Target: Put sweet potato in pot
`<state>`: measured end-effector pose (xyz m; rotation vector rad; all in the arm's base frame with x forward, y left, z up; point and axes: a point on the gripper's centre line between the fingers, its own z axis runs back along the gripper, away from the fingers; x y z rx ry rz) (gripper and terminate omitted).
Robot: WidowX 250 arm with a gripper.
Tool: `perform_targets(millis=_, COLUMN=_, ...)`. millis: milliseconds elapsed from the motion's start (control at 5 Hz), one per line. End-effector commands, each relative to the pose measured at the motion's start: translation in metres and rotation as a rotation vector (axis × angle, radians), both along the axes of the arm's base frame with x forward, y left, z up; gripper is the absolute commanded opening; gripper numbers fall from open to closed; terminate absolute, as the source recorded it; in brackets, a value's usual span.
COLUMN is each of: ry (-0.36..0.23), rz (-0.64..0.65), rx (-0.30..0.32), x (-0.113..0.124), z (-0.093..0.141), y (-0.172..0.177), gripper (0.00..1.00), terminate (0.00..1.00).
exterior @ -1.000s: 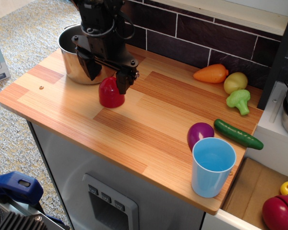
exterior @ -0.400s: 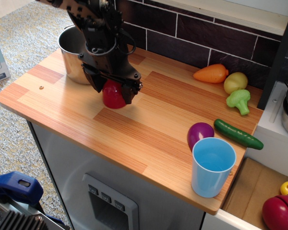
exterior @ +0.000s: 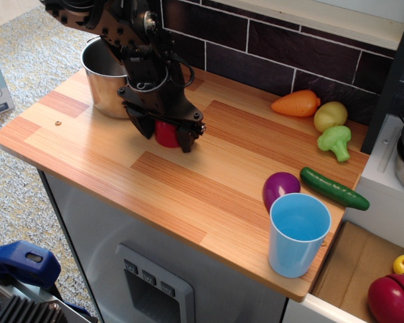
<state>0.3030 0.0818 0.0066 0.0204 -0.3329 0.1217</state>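
Claw [exterior: 166, 134] straddles the sweet potato [exterior: 165, 133], fingers apart on either side. Squeeze squarely before lifting, then clear the rim of the pot [exterior: 106, 79] behind-left.

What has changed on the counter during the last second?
The pincer came down over the sweet potato and now straddles it; whether it grips cannot be told. The pot, blue cup and other toys stayed in place.
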Motion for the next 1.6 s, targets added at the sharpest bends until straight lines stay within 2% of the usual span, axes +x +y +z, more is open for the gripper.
perform_targets(millis=0, ry=0.056, rz=0.027, rx=-0.004, x=-0.006, z=0.022, y=-0.008, gripper=0.0, terminate=0.0)
perform_targets(millis=200, ry=0.123, rz=0.062, rx=0.02, x=-0.018, z=0.052, y=-0.012, gripper=0.0, terminate=0.0)
perform_targets(millis=400, ry=0.136, rz=0.061, rx=0.132, x=-0.021, z=0.08, y=-0.005, gripper=0.0, terminate=0.0)
perform_targets(millis=600, ry=0.132, rz=0.019, rx=0.184, x=-0.009, z=0.108, y=0.03, gripper=0.0, terminate=0.0)
perform_targets(millis=800, ry=0.128, rz=-0.022, rx=0.19, x=0.008, z=0.121, y=0.064, gripper=0.0, terminate=0.0)
perform_targets(millis=1000, ry=0.16, rz=-0.086, rx=0.16, x=0.022, z=0.13, y=0.093, gripper=0.0, terminate=0.0)
perform_targets(millis=1200, ry=0.152, rz=-0.122, rx=0.126, x=0.014, z=0.12, y=0.113, gripper=1.0, terminate=0.0)
perform_targets(millis=1400, ry=0.152, rz=-0.122, rx=0.126, x=0.014, z=0.12, y=0.113, gripper=1.0, terminate=0.0)
